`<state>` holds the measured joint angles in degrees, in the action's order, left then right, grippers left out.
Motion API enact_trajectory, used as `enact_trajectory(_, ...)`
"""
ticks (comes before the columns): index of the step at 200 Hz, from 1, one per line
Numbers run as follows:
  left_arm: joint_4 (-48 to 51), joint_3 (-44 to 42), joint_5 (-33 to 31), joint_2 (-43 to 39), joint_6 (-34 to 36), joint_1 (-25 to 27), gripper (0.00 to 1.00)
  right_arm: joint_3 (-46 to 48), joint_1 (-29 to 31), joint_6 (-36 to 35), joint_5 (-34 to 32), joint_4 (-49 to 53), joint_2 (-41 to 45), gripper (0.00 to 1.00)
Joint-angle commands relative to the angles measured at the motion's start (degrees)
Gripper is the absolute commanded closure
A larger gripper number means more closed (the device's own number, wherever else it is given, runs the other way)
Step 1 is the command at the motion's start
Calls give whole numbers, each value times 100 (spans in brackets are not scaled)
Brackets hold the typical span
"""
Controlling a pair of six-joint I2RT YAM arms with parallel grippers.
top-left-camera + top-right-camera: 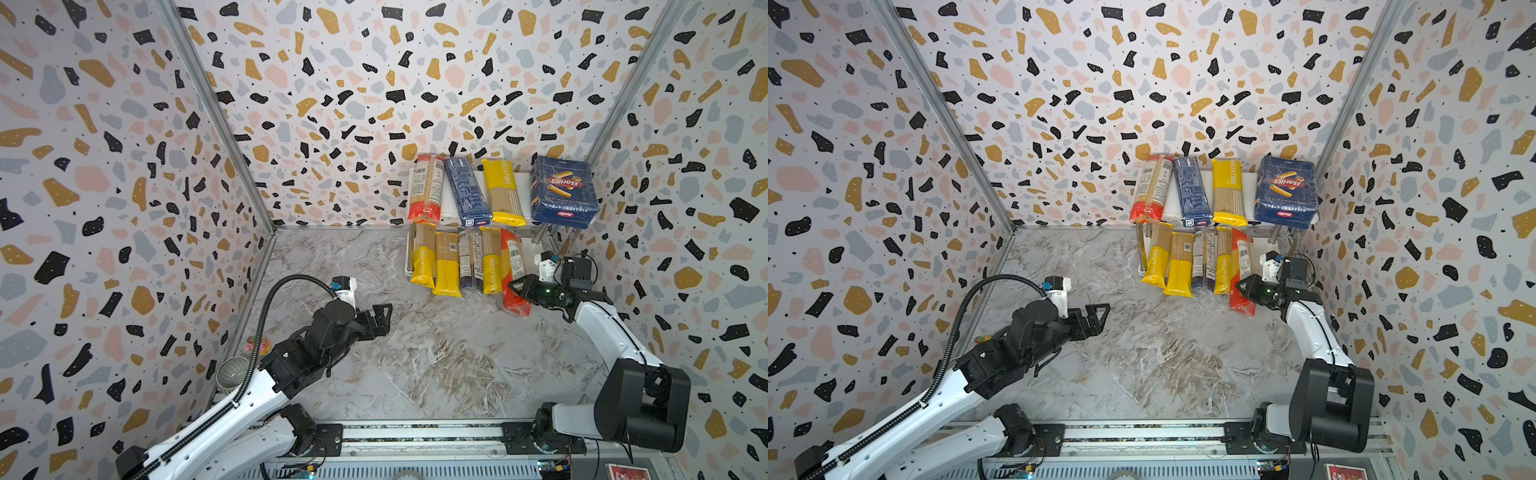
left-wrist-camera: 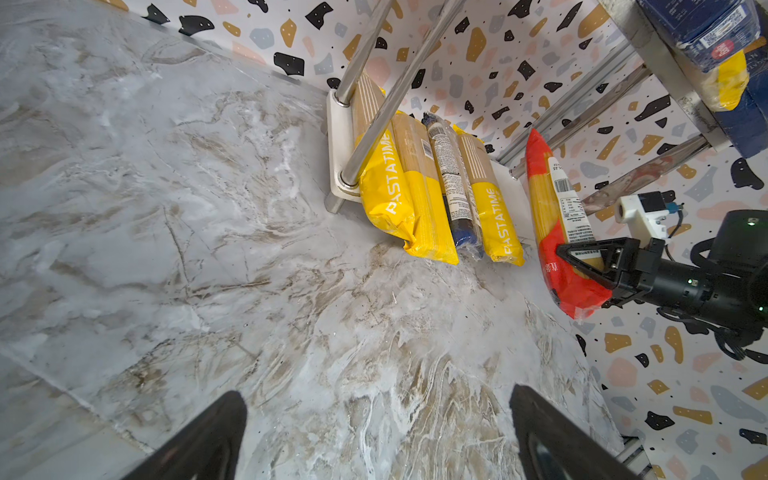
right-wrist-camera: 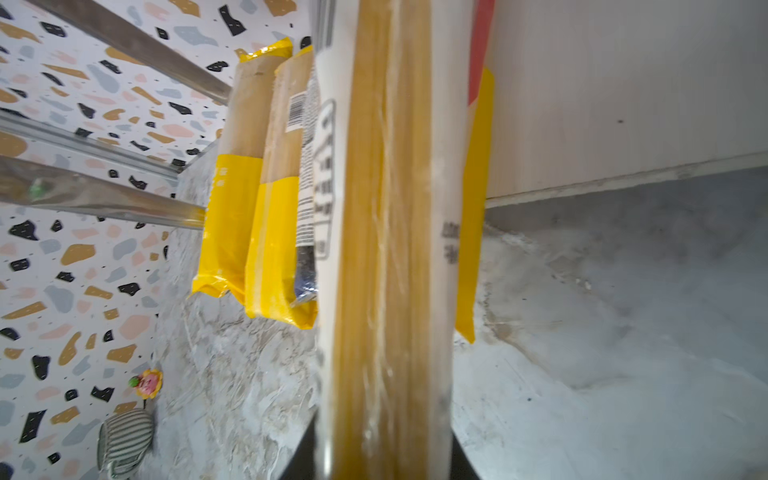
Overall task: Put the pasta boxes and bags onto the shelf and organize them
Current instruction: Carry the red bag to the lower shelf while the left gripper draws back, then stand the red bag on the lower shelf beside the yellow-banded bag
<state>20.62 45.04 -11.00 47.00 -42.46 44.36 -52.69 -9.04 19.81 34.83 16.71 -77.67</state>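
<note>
**Counter** (image 1: pixel 415 353): marbled slab, bare across the middle. It carries the shelf in its far right corner.

**Shelf** (image 1: pixel 524 195): two white boards on chrome legs.

**Wide box** (image 1: pixel 563 193): dark blue, lying flat on the right end of the upper board.

**Narrow box** (image 1: pixel 467 191): dark blue, on the upper board between a red-ended bag (image 1: pixel 426 187) and a yellow bag (image 1: pixel 503 191).

**Lower-tier bags** (image 1: pixel 446 266): four side by side, three yellow and one dark-ended. Their near ends overhang the front edge of the board.

**Held bag** (image 2: pixel 557 224): red-ended, and seemingly the last item left to seat.
- Handling (judgement): it should be kept parallel to its neighbours and low enough to pass under the upper board. It should go in left of the front chrome leg (image 1: pixel 539 233) until its near end lines up with the row, and only then be let go. A firm, level grip matters, since the packet could sag or swing.
- Position: it sits just right of the row and sticks out further toward the arms than the others. Its red near end is lifted off the counter. Whether its far end rests on the lower board cannot be told.

**Right tool** (image 1: pixel 516 289): clamped across the held bag close to its near end, so most of the packet's length extends beyond the fingers toward the shelf.

**Left tool** (image 1: pixel 382 318): jaws apart and empty, over the bare counter, well apart from the shelf.
</note>
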Motion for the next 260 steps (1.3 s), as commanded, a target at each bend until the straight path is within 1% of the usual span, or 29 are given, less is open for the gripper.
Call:
enact_trajectory(1,-380,202,196,150,160,-42,0,-423,-1,-157,-126,-686,55,83)
enact_trajectory(11,-431,248,269,270,191,-59,1,-519,-2,-150,-170,-705,-69,83)
enact_trajectory(61,-590,357,469,560,343,-201,1,-1057,7,-345,-939,-540,-552,83)
enact_trajectory(97,-655,354,700,574,369,-425,1,-1322,81,-519,-1215,-554,-863,83)
enact_trajectory(126,-657,337,809,587,401,-545,0,-1481,176,-602,-1624,-586,-1137,84)
enact_trajectory(155,-665,313,936,607,429,-671,0,-1623,266,-655,-1777,-736,-1400,84)
enact_trajectory(226,-725,213,1154,606,483,-919,0,-2135,710,-939,-3106,-528,-1863,85)
enact_trajectory(260,-758,163,1232,607,509,-1007,1,-2422,739,-975,-3219,-416,-2257,86)
